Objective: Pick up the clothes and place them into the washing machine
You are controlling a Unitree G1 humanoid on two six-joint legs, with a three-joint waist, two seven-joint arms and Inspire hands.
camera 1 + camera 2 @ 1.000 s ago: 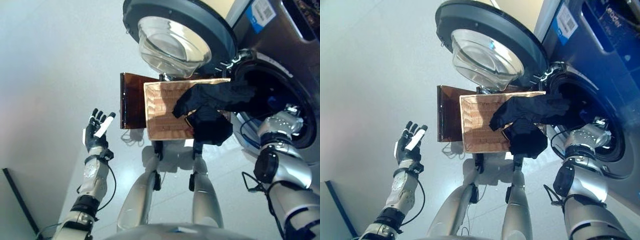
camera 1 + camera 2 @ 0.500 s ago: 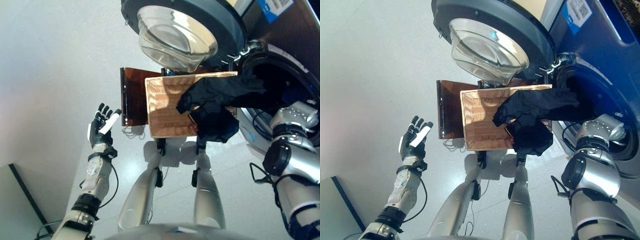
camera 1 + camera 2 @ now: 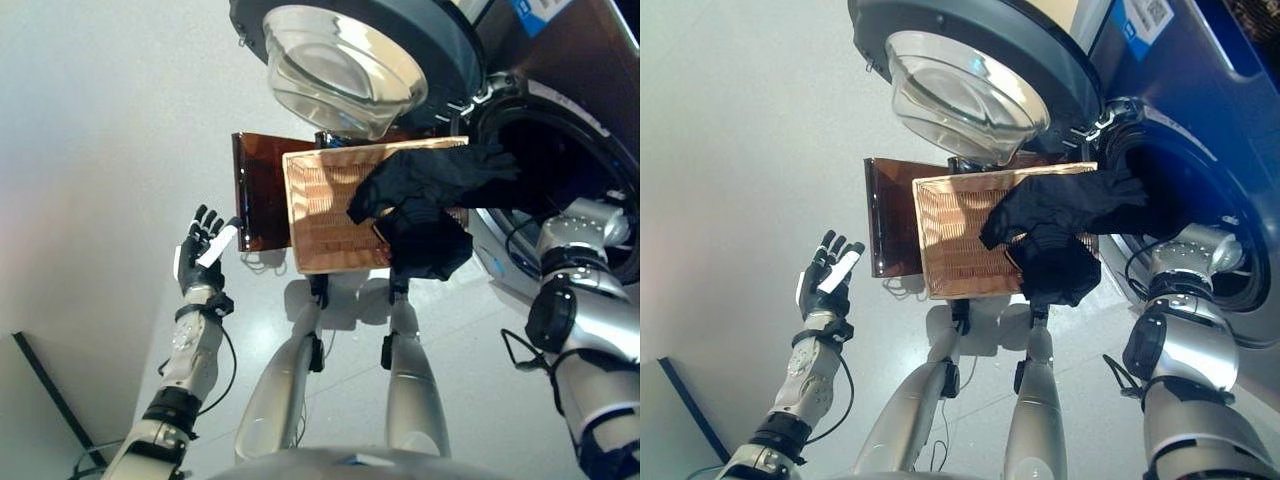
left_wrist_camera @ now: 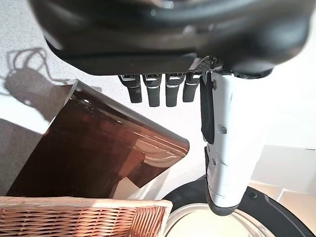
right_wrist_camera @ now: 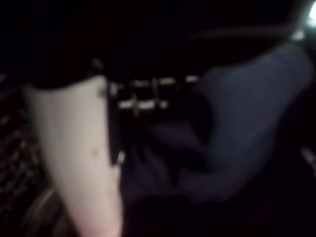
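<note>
A black garment [image 3: 432,178] stretches from the wicker basket [image 3: 322,215] into the dark drum opening [image 3: 565,165] of the washing machine. More dark cloth [image 3: 425,248] hangs over the basket's near right corner. My right arm reaches into the drum, and the eye views do not show its hand. In the right wrist view my right hand [image 5: 74,148] shows its white-covered thumb against dark blue cloth [image 5: 232,123], the fingers curled on it. My left hand [image 3: 203,252] is raised at the left, open and empty, its fingers [image 4: 155,91] straight.
The washer's round door [image 3: 350,55] stands swung open above the basket. A brown translucent panel [image 3: 260,190] lies beside the basket's left edge. A dark strip [image 3: 40,400] shows on the grey floor at the lower left.
The whole view has shifted a little. My right arm stays in the drum with the garment stretched to it, and my left hand holds its raised pose.
</note>
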